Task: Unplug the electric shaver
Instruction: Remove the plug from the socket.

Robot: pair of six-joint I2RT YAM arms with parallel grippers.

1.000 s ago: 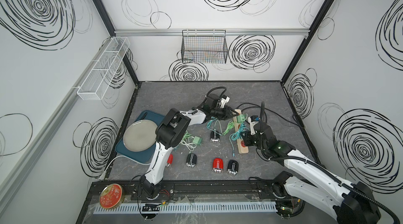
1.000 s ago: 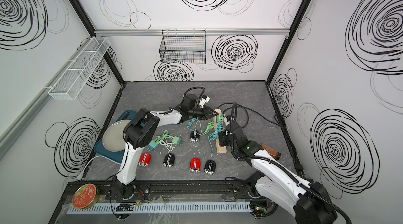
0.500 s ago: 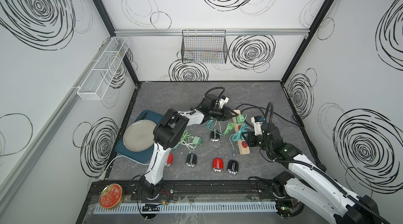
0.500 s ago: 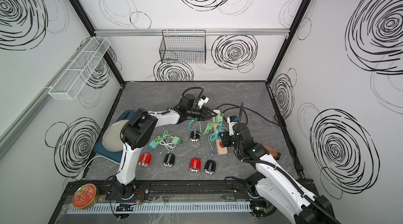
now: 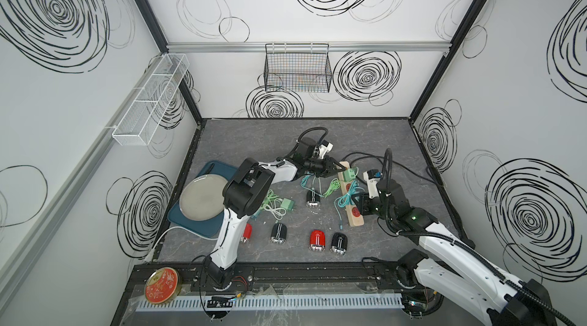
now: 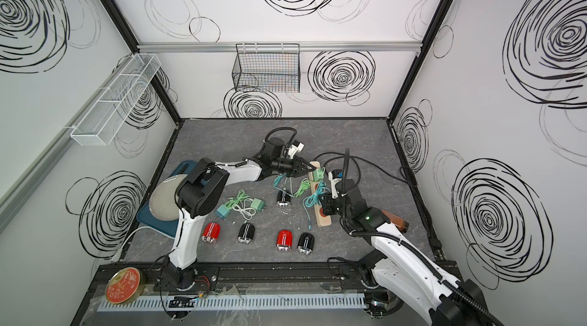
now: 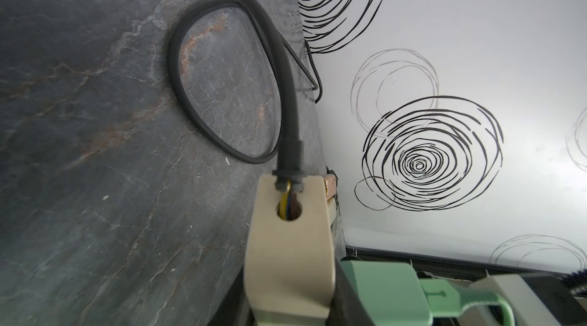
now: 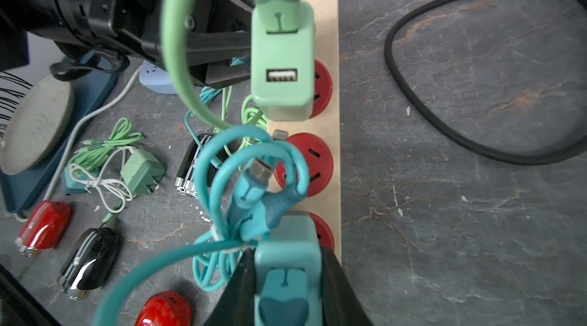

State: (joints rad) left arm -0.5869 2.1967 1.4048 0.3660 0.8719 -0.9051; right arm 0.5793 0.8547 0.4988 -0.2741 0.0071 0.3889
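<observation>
– So, left to right: what is on the table?

– Your plate (image 5: 203,197) sits on the blue tray (image 5: 182,221) at the left edge. Just right of it lies a loose green charger (image 5: 287,205) among thin cords. Along the front edge stands a row of shavers (image 5: 279,233), red and black.

– And the one to unplug?

– Your black shaver (image 5: 313,199) lies flat behind that row, left of the power strip (image 5: 354,222). It is in the same spot as a second ago. Thin cords run up to it, and you cannot tell from these views which one enters it.

– The left gripper?

– Your left gripper (image 5: 341,167) is closed on the strip's far end. It is just beside the light green adapter (image 8: 282,64) plugged in there. It has not shifted, and neither has the strip.

– And the right?

– Your right gripper (image 8: 287,270) is pinched narrow on the teal adapter (image 8: 286,245), with one finger on each flank. The adapter is over the strip's near socket, and you cannot see whether its prongs are seated or clear. A teal cord (image 8: 222,162) loops off the adapter, and a bare metal connector hangs free in the loop. Against a second ago, your right wrist sits slightly nearer the right wall. Against half a second ago it is about the same.
</observation>
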